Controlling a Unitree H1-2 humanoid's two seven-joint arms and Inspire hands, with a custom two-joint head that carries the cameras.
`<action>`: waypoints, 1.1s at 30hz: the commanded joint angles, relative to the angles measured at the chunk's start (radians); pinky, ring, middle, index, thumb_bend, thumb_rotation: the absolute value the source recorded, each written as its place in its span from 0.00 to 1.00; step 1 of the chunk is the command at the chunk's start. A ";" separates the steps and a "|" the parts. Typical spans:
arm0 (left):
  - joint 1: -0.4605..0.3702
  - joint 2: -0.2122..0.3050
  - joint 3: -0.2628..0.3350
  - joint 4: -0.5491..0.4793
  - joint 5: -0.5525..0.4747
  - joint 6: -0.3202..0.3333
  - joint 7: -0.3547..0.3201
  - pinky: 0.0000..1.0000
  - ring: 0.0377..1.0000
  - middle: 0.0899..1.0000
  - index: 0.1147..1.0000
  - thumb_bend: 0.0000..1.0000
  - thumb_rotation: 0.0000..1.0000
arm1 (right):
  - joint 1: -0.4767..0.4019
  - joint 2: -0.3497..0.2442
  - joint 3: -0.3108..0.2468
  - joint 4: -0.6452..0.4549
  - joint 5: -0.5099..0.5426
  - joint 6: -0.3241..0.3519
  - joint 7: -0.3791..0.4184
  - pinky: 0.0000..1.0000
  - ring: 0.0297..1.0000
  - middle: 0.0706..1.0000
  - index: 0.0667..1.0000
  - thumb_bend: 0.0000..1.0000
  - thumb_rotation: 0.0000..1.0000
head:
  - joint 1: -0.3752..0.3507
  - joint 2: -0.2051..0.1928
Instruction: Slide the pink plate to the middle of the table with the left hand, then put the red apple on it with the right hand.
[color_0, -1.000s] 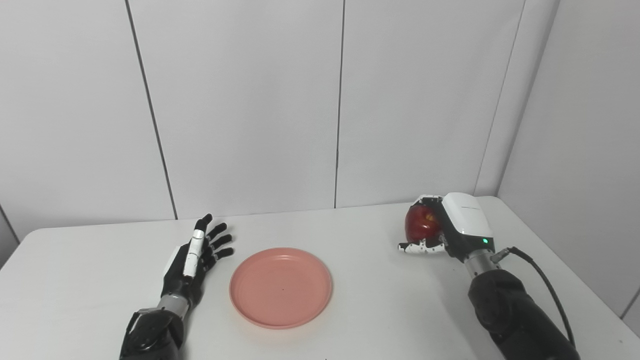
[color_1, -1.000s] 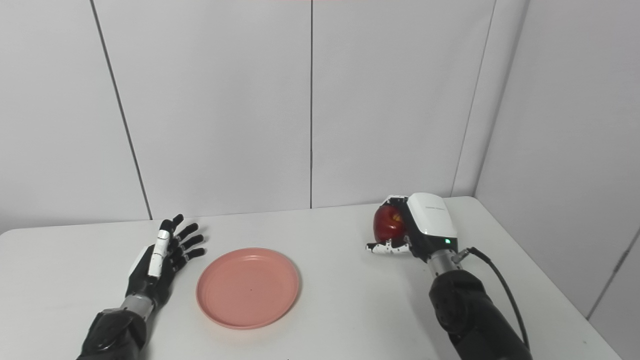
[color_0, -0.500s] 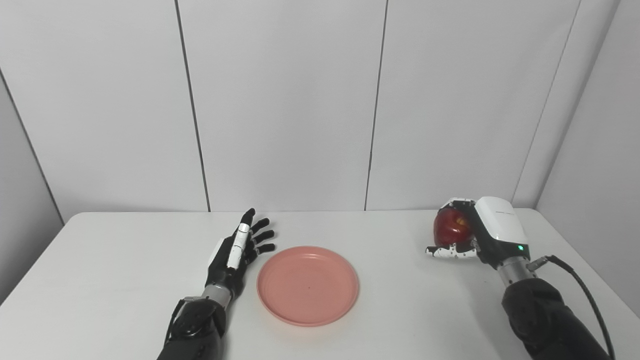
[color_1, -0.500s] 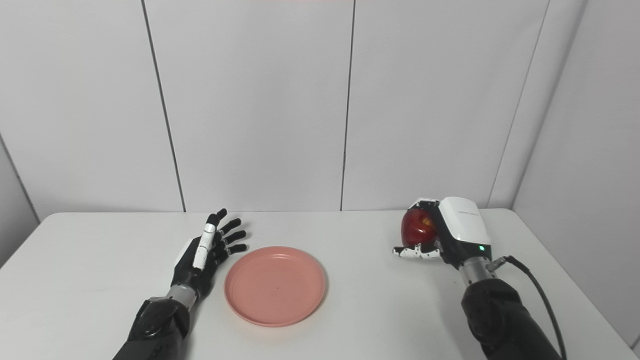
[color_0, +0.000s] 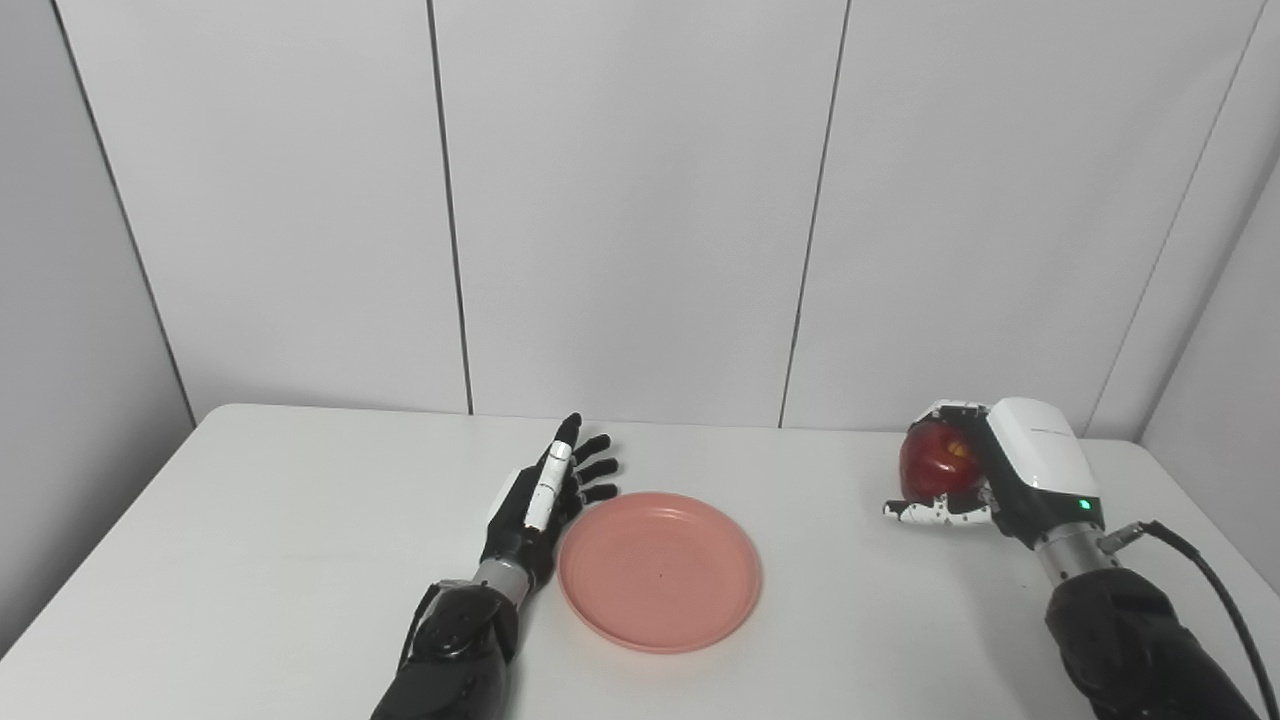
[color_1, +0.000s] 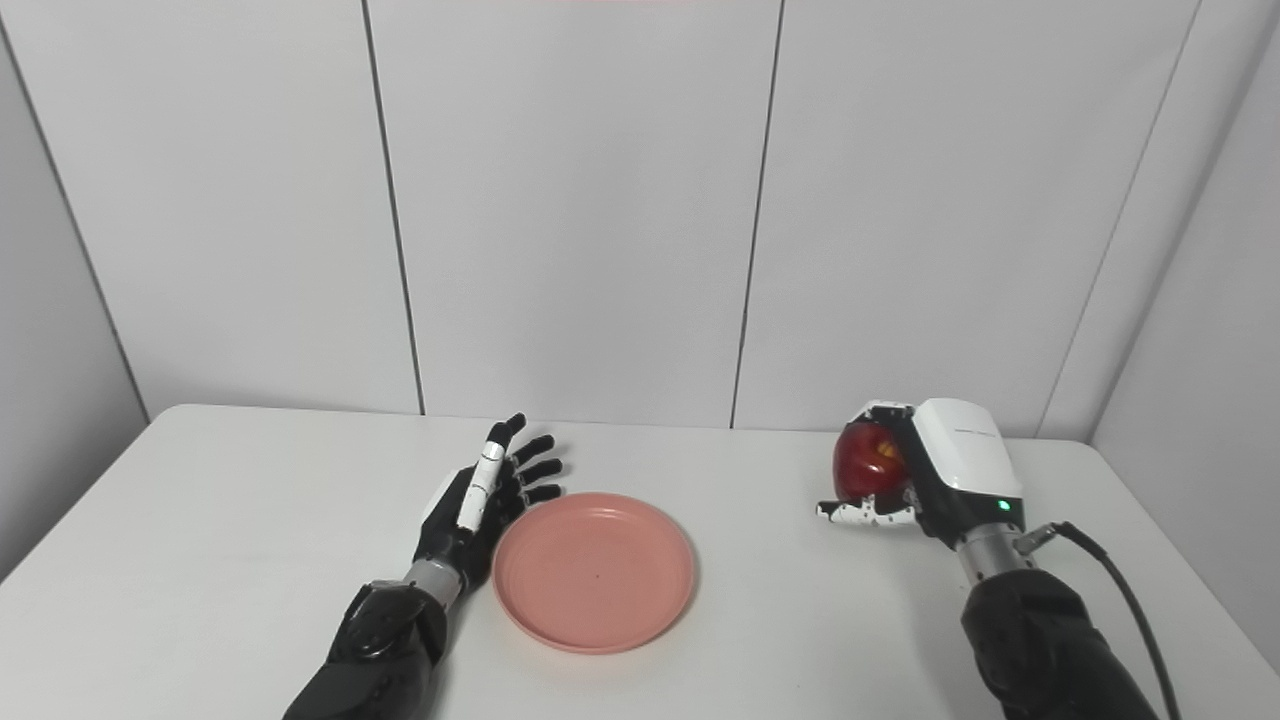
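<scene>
The pink plate (color_0: 660, 570) lies empty on the white table (color_0: 280, 540), near its middle. My left hand (color_0: 545, 495) rests edge-on at the plate's left rim with fingers spread, open and empty; I cannot tell whether it touches the rim. My right hand (color_0: 985, 475) is at the right side of the table, shut on the red apple (color_0: 935, 465), holding it just above the tabletop. The same layout shows in the right eye view: plate (color_1: 594, 570), left hand (color_1: 485, 495), apple (color_1: 868, 463).
Grey wall panels stand right behind the table's far edge. A black cable (color_0: 1215, 590) runs from my right wrist. The table's right edge (color_0: 1200, 530) is close to my right arm.
The whole picture has shifted, so the camera has turned left. My left hand has moved right, closer to the plate; the plate, my right hand and the apple keep their places relative to one another.
</scene>
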 joint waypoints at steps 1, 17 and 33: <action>0.090 -0.024 -0.010 0.095 0.016 0.107 0.012 0.74 0.82 0.86 0.96 0.78 0.91 | -0.071 0.000 -0.003 -0.042 -0.004 -0.031 -0.001 0.11 0.14 0.20 0.46 0.51 0.15 | 0.004 0.000; 0.078 -0.011 -0.011 0.121 0.019 0.094 0.004 0.73 0.81 0.86 0.96 0.81 0.90 | -0.123 0.068 0.024 -0.110 -0.026 0.010 0.065 0.10 0.12 0.18 0.46 0.51 0.16 | -0.010 -0.011; 0.079 -0.005 -0.008 0.120 0.015 0.090 -0.011 0.74 0.82 0.87 0.97 0.78 0.90 | -0.185 0.182 0.082 -0.125 -0.090 0.023 0.143 0.08 0.10 0.16 0.46 0.51 0.15 | -0.021 -0.013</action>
